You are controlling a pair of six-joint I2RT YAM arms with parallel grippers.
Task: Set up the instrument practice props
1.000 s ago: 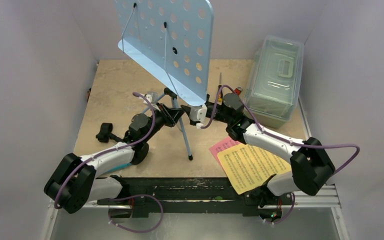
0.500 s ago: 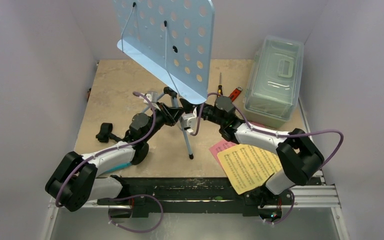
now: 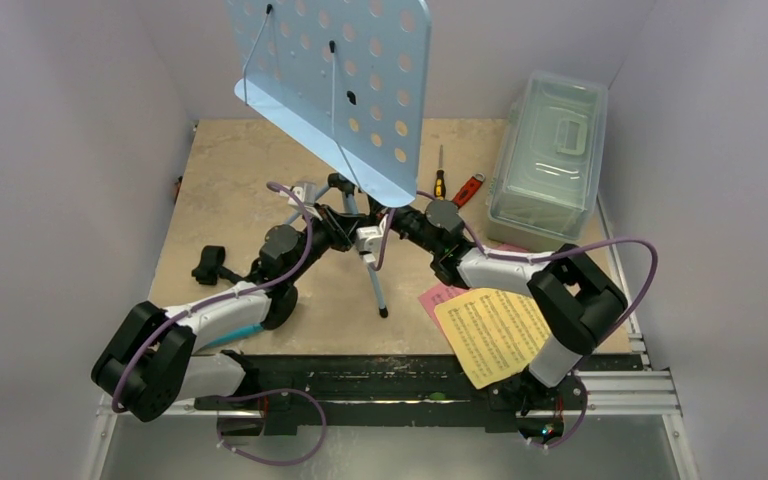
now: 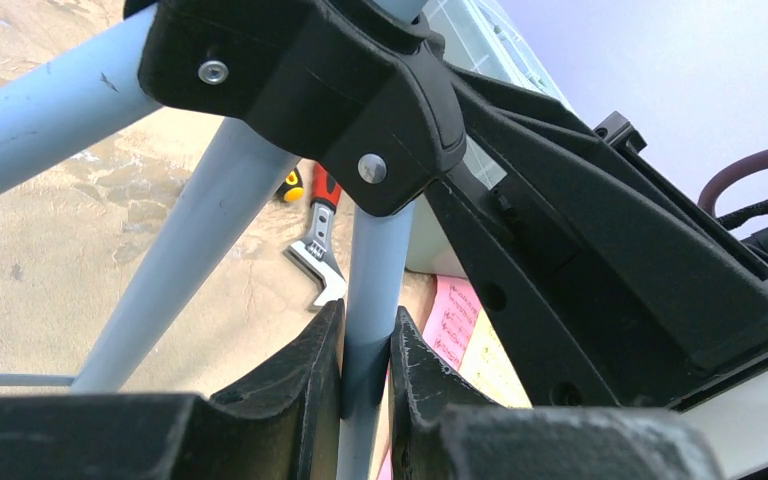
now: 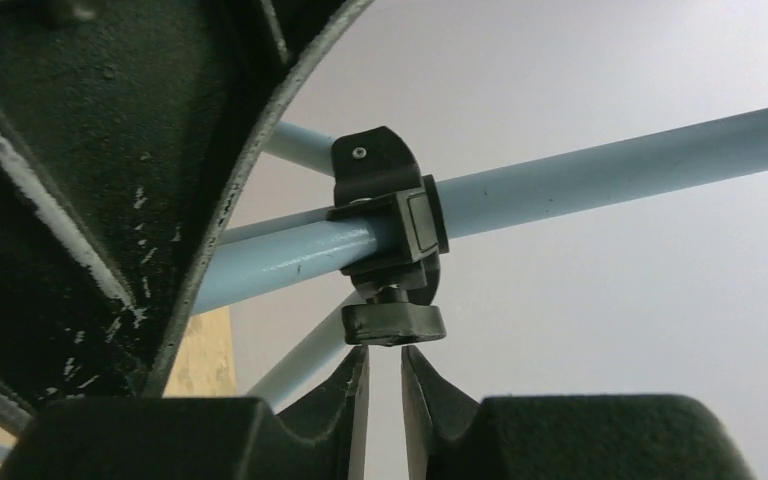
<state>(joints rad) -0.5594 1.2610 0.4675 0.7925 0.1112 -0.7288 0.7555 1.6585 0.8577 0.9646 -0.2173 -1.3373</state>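
Between the fingers of the left gripper (image 4: 368, 318) sits one pale-blue tube (image 4: 375, 250) of the stand (image 3: 360, 140), clamped from both sides just below the black hub (image 4: 330, 90) where the legs meet. That tube runs straight away from the fingertips and up into the hub. Other tubes fan off to this gripper's left.

Just ahead of the right gripper (image 5: 383, 352) is the knob (image 5: 393, 323) of the collar (image 5: 385, 200). The jaws stand nearly together with a thin slit between them, their tips right at the knob's underside. Whether they pinch its rim or only touch it I cannot tell. Beyond the knob is the collar, and through it passes the post (image 5: 610, 165), whose long axis lies crosswise to this gripper's reach, side to side. The knob's own axis points along the fingers, square to the post. Turning it therefore looks like a roll of the wrist about the line of reach, with the left grip bracing the stand low down. The right gripper is the nearer to the knob; the left is on the far side of the post from it.

Above both grippers the post rises, roughly upright, to the perforated desk (image 3: 335, 70), which faces back toward the arms. Behind the right gripper, beside its arm, the yellow sheet (image 3: 495, 335) lies flat over the pink sheet (image 3: 440, 293), not yet on the desk.
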